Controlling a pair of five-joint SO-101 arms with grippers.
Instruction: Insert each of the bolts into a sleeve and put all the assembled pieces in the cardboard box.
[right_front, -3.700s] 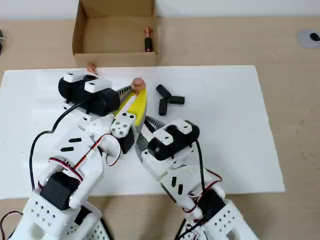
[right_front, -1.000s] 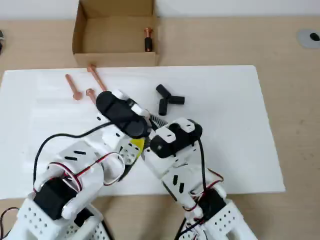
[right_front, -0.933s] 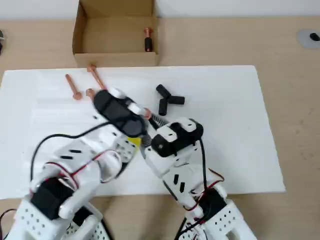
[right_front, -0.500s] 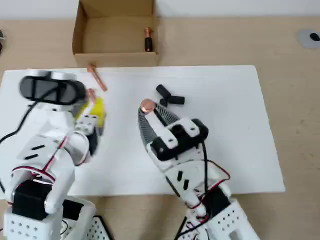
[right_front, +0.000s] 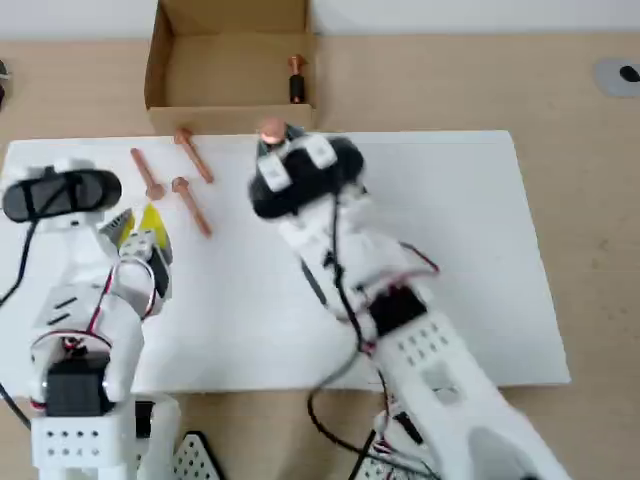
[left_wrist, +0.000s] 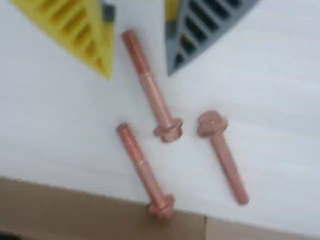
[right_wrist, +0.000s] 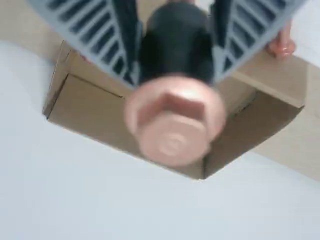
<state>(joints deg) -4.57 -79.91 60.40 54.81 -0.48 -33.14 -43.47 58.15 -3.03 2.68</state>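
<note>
My right gripper is shut on an assembled piece, a black sleeve with a copper bolt head sticking out. It hangs at the front wall of the cardboard box, over the mat's far edge. Inside the box lies another assembled piece. My left gripper stands open at the mat's left side, its yellow finger and grey finger either side of one loose bolt's shank. Two more bolts lie beside it.
The white mat covers most of the wooden table. The right arm's body stretches across the mat's middle. The box's near corner is close under the held piece.
The right arm has carried the assembled piece from the mat's middle forward to the box's front wall. The left arm, earlier close against the right gripper, has swung away left over the loose bolts.
</note>
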